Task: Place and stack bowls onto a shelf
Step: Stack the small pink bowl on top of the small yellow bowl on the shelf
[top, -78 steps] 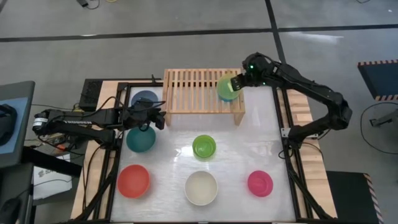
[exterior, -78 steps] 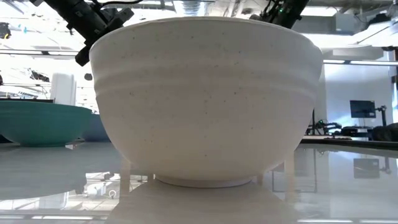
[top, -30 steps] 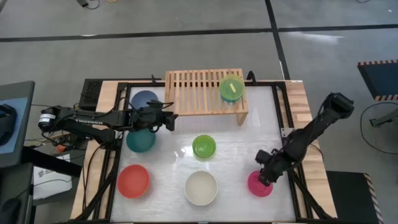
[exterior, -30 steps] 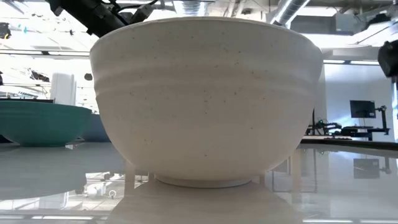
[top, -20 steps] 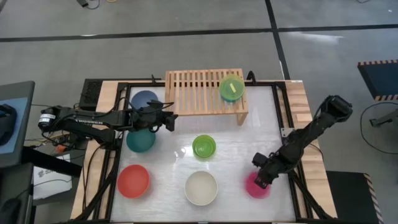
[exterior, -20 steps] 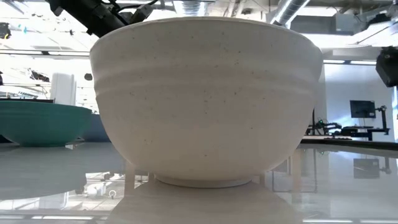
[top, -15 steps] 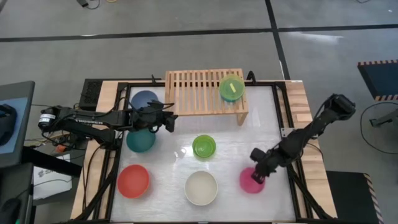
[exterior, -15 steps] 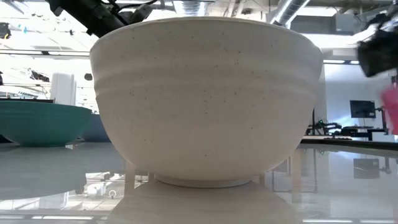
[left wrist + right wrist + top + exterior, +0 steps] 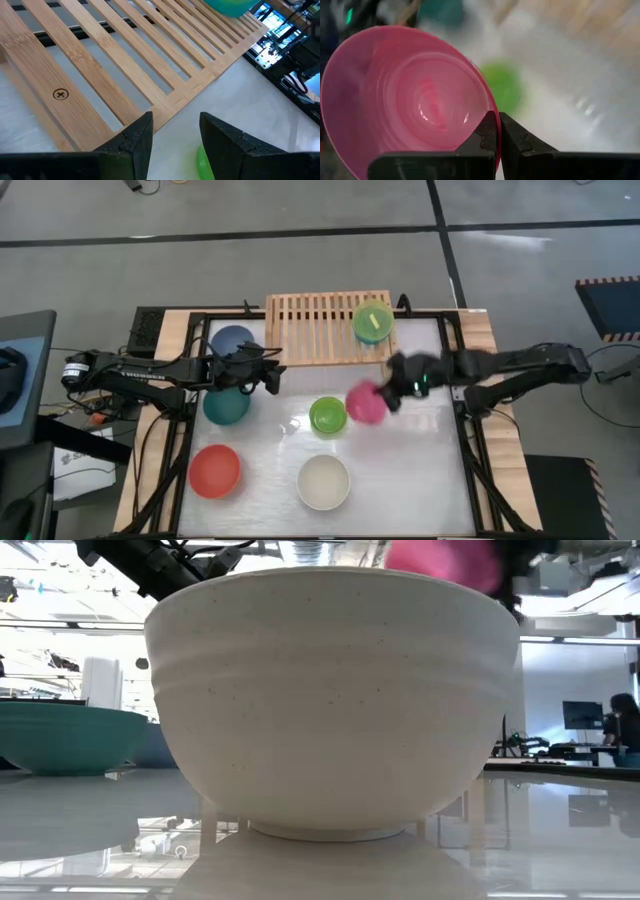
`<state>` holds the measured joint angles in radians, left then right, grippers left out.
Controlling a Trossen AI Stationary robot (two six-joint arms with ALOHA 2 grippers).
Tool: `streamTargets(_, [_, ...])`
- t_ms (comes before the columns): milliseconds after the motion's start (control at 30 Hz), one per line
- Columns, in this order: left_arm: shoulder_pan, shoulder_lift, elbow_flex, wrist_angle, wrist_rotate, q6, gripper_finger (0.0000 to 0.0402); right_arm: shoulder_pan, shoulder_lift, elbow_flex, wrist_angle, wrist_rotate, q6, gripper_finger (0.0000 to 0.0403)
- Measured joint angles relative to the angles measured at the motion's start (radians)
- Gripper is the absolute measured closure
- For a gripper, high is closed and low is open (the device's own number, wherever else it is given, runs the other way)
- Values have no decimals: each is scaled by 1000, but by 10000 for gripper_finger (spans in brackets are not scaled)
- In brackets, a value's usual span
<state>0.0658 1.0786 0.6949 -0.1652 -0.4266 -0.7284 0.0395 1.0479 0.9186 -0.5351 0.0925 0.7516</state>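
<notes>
The left gripper (image 9: 268,372) is held over the table (image 9: 420,500) by the near left corner of the shelf (image 9: 310,330), beside the dark teal bowl (image 9: 226,404); in the left wrist view its fingers (image 9: 135,142) are seen apart, with nothing between them. The slate blue bowl (image 9: 232,340) is partly covered by the left arm. On the table are also seen a red-orange bowl (image 9: 214,470), a cream-white bowl (image 9: 323,482) and a lime green bowl (image 9: 328,416). The magenta bowl (image 9: 366,403) is held off the table, just right of the lime green one and in front of the shelf, by the right gripper (image 9: 397,385); the fingers (image 9: 512,142) are clamped on its rim. A stack is seen at the shelf's right end: a green bowl (image 9: 372,321) with yellow inside it; the rim of a teal-blue bowl shows beneath. Eight bowls can be counted. In the low view the cream-white bowl hides most of the table, and the magenta bowl shows only as a blur.
</notes>
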Motion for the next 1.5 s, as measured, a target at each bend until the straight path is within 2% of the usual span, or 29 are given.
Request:
streamTargets(167, [0,0,0,-3,-27,10,251,-211,39,143,-6,164,-172,379])
streamTargets(300, [0,0,0,-3,-46,10,251,-351,87,238,-6,251,-243,379])
streamTargets(433, [0,0,0,-4,-49,13,251,-455,135,288,-28,259,-290,379])
streamTargets(567, [0,0,0,-4,-49,14,251,-525,184,337,-152,257,-293,378])
streamTargets(767, [0,0,0,-5,-49,33,251,-566,236,375,-253,254,-293,356])
streamTargets(900, [0,0,0,-5,-46,55,251,-566,242,405,-260,242,-292,352])
streamTargets(1000, [0,0,0,-5,-36,56,251,-567,243,447,-296,195,-304,348])
streamTargets(1133, [0,0,0,-6,-34,56,251,-600,248,499,-363,154,-308,328])
streamTargets(1400, [1,1,28,-39,-22,89,251,-693,321,523,-435,-37,-282,283])
streamTargets(1500, [1,2,74,-114,-22,122,251,-695,333,523,-424,-58,-283,266])
